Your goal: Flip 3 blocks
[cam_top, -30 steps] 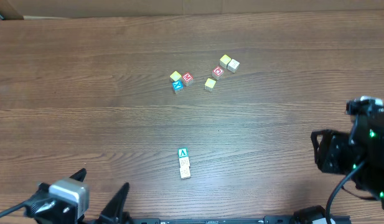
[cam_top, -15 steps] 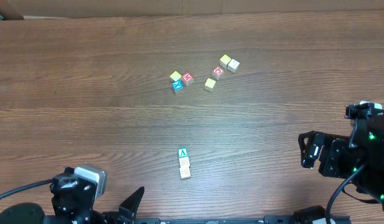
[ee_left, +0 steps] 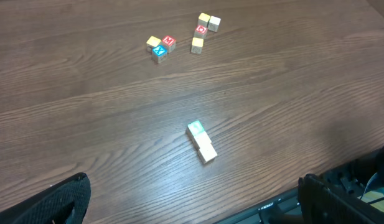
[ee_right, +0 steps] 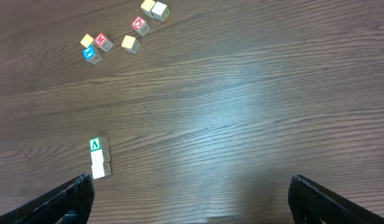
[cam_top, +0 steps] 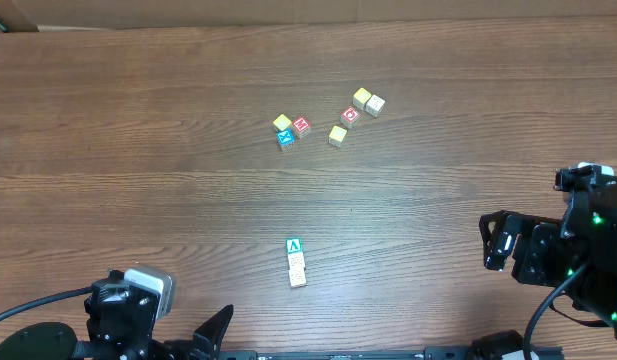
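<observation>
A wooden desk (cam_top: pixel 138 150) seen from above. Just below its centre, toward six o'clock, three small wooden blocks (cam_top: pixel 296 262) lie touching in a short row running twelve to six: a green-faced cube with a white letter at the twelve o'clock end, then two pale cubes behind it. At about one o'clock from them, well apart, sits a loose scatter of other cubes (cam_top: pixel 328 118) with yellow, red and blue faces.

The left claw (cam_top: pixel 173 335) waits at the seven o'clock edge and the right claw (cam_top: pixel 498 245) at four o'clock; both have jaws spread wide, holding nothing, well away from the row.

The blocks look light, rigid and smooth-sided, likely to skid or tumble if nudged. Because they touch, a pinch across the free side faces of an end cube seems safest.
</observation>
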You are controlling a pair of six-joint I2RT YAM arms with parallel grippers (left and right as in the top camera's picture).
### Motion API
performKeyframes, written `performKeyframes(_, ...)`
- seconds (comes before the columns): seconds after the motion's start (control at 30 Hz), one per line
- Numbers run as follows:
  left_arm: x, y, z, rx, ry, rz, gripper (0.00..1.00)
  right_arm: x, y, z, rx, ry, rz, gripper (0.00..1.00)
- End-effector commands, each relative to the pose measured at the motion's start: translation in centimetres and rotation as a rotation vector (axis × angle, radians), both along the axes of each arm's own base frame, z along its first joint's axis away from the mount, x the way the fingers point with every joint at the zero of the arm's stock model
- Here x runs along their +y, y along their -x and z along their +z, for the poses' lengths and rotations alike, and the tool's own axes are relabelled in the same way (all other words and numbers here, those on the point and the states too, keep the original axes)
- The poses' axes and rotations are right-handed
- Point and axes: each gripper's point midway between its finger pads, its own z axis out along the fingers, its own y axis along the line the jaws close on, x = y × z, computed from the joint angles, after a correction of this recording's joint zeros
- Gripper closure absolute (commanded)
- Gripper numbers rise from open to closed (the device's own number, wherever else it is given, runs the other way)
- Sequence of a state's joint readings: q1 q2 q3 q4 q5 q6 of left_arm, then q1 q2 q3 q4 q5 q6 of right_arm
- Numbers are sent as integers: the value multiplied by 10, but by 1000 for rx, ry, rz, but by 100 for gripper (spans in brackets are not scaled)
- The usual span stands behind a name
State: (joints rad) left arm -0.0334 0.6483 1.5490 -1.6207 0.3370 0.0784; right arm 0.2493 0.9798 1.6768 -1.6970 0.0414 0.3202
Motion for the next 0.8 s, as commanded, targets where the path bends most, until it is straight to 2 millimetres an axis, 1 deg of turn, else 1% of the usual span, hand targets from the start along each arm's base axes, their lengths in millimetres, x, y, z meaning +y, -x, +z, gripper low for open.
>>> performKeyframes(0.0, 0, -2, -3, 12, -11, -13, 0, -1, 0, 6, -26, 3, 2, 0)
performKeyframes(0.27, 0, -2, -3, 12, -11, -13, 0, -1, -1, 6, -23, 3, 2, 0)
performKeyframes(0.43, 0, -2, -3, 12, -11, -13, 0, -3, 6, 10, -53, -4, 2, 0)
performKeyframes(0.6, 0, -2, -3, 12, -11, -13, 1, -8, 28, 23, -146, -28, 1, 0)
performKeyframes(0.63, 0, -2, -3, 12, -11, -13, 0, -11, 38, 27, -183, -36, 1, 0)
performKeyframes(0.77, 0, -2, -3, 12, -11, -13, 0, -21, 61, 38, -292, -43, -10, 0)
